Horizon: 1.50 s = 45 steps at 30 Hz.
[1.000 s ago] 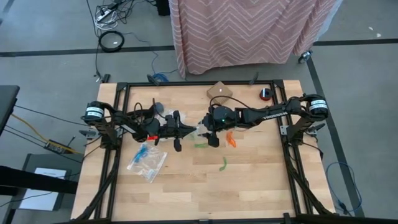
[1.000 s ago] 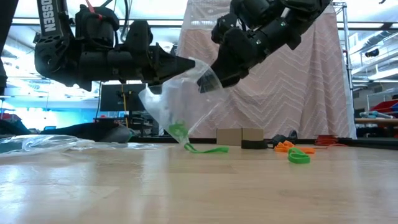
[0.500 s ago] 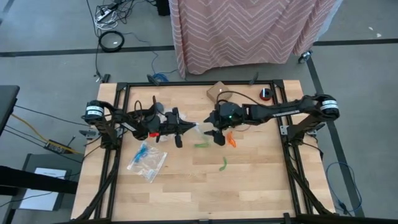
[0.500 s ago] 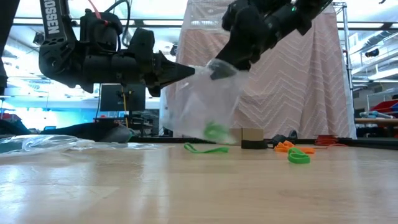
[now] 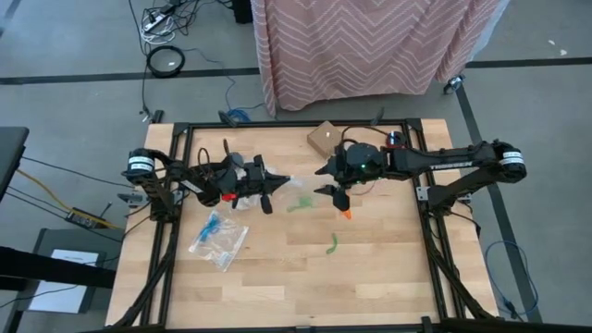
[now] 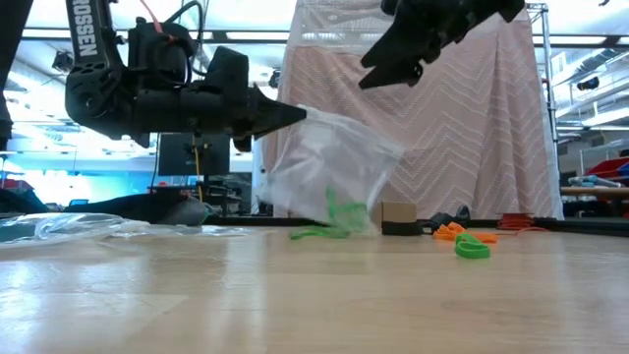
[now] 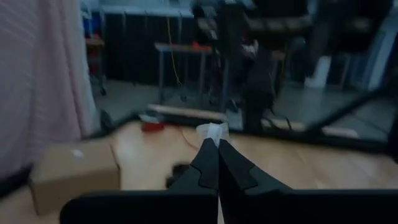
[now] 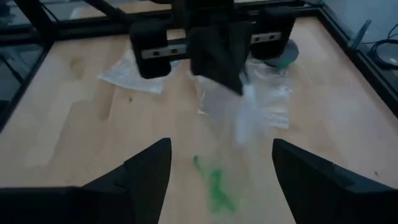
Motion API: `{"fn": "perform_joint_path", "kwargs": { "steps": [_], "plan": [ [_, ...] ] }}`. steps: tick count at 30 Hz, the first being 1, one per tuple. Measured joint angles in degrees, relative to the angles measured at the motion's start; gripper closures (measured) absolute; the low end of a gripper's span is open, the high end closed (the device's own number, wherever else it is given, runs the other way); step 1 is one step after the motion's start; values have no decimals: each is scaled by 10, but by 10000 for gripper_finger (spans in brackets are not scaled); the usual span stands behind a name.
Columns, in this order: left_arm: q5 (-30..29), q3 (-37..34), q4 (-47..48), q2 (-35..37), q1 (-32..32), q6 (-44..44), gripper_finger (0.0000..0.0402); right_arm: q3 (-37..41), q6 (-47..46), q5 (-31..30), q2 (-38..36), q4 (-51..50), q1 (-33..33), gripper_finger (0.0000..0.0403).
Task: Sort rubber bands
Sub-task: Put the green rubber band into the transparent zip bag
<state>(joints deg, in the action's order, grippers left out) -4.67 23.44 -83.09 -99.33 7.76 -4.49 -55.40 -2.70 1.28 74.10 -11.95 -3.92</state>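
left gripper point(image 6: 295, 112) clenched on clear bag's point(image 6: 329, 177) top edge, mid-table, green bands point(image 6: 339, 211) inside | right gripper point(image 5: 337, 181) released, holding nothing, above table centre | loose green band point(image 5: 332, 243) toward near edge

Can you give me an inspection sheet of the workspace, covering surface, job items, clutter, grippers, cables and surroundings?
Surface: wooden table in a black frame, no damage seen.
Job's things: green rubber bands inside the hanging clear bag; one green band loose on the table; orange bands below the right gripper.
Clutter: second clear bag holding blue bands lies flat; cardboard box and a red item by the table's far edge.
Grippers: left gripper shut on the bag's top corner; right gripper open, raised, apart from the bag.
Cables: coiled cable on the floor beyond the table.
Surroundings: patterned pink cloth behind the table; no person seen.
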Motion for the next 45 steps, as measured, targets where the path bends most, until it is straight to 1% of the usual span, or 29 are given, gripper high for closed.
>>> {"fn": "perform_joint_path", "kwargs": {
  "steps": [3,4,7,10,12,14,19,23,27,33,34,36,38,45],
  "plan": [
    [2,0,-47,0,20,0,401,0,-2,1,-3,-22,15,146],
    [15,0,-66,0,28,0,401,0,-2,2,-1,-29,20,148],
    [77,5,-63,14,53,-1,401,0,-3,-5,10,-31,36,152],
    [147,3,-66,26,73,6,401,-1,-1,-37,35,-31,46,154],
    [165,0,-71,32,82,14,401,-1,9,-55,60,-31,48,153],
    [166,-5,-69,32,91,14,401,-1,21,-66,89,-27,49,153],
    [163,-33,-68,24,104,13,401,0,52,-67,164,7,48,153],
    [152,-57,-70,24,110,15,401,0,71,-66,204,43,46,154],
    [142,-79,-70,24,117,13,401,0,80,-61,226,76,41,154],
    [136,-92,-67,21,117,0,401,-1,90,-61,246,106,27,158],
    [132,-92,-68,21,117,-3,401,1,90,-61,250,104,25,158],
    [113,-99,-70,21,117,-9,401,-1,90,-61,262,137,23,158],
    [99,-104,-70,14,117,-20,401,-1,90,-60,275,150,22,158],
    [97,-122,-69,14,116,-36,401,-8,104,-58,307,175,18,163]
  ]
}}
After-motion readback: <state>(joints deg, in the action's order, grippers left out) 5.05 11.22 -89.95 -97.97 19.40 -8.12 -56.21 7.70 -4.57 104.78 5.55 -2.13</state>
